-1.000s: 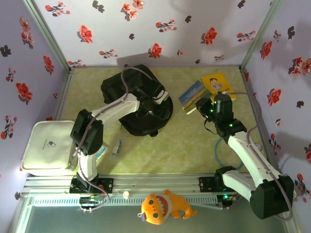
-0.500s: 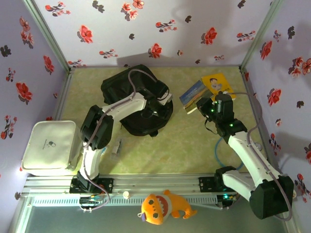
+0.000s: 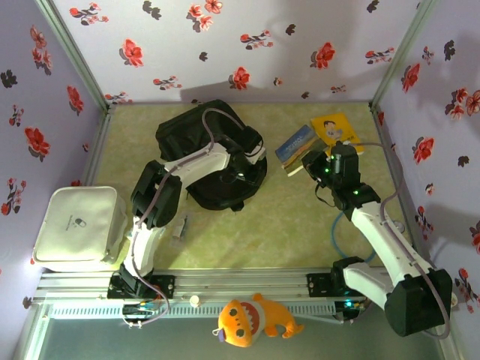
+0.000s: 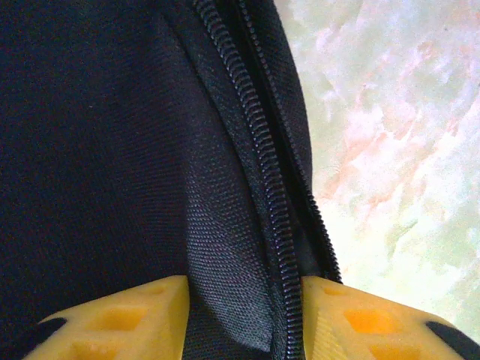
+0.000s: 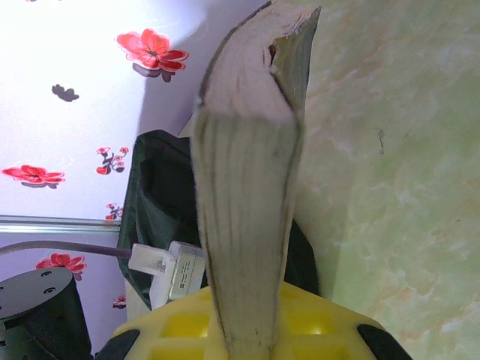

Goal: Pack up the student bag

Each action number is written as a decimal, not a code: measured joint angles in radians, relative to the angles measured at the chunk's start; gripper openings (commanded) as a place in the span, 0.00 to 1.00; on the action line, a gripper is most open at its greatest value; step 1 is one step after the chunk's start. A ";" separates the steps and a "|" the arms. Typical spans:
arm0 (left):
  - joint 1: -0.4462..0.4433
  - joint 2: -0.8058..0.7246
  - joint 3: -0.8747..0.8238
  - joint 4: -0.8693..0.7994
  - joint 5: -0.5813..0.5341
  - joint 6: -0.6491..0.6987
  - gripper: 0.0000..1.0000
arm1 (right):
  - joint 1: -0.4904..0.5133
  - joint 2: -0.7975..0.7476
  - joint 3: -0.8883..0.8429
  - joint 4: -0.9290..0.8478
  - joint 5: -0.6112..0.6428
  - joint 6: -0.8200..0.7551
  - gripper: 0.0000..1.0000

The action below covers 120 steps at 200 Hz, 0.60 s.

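The student bag (image 3: 202, 154), black and soft, lies at the back left of the table. My left gripper (image 3: 250, 154) sits at its right edge. In the left wrist view its yellow fingers (image 4: 142, 311) are around a fold of the bag's fabric beside the zip (image 4: 262, 172), and the left gripper (image 4: 244, 304) is still closing on that fold. My right gripper (image 3: 310, 163) is shut on a blue-covered book (image 3: 295, 145), lifted right of the bag. In the right wrist view the book (image 5: 247, 187) stands on edge, page edges showing, between the jaws of the right gripper (image 5: 247, 319), with the bag (image 5: 154, 195) behind.
A yellow book (image 3: 336, 129) lies at the back right. A white hard case (image 3: 79, 225) sits at the left edge. A small pale object (image 3: 178, 226) lies near the left arm. An orange plush toy (image 3: 251, 319) rests in front of the rail. A blue cable (image 3: 339, 225) lies beside the right arm.
My left arm has come down a little over the bag, and its jaws are closing onto the fabric at the bag's right edge. The right arm and the book have not moved.
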<state>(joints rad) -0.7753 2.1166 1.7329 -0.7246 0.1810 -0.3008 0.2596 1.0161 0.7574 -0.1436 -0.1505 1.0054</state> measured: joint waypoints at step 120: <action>0.000 -0.024 0.012 -0.010 -0.063 0.021 0.06 | -0.003 -0.038 -0.006 -0.012 0.013 -0.012 0.00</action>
<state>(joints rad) -0.7753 2.0930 1.7447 -0.7349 0.1177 -0.2802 0.2565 0.9779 0.7517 -0.1558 -0.1371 0.9932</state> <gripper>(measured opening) 0.079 0.118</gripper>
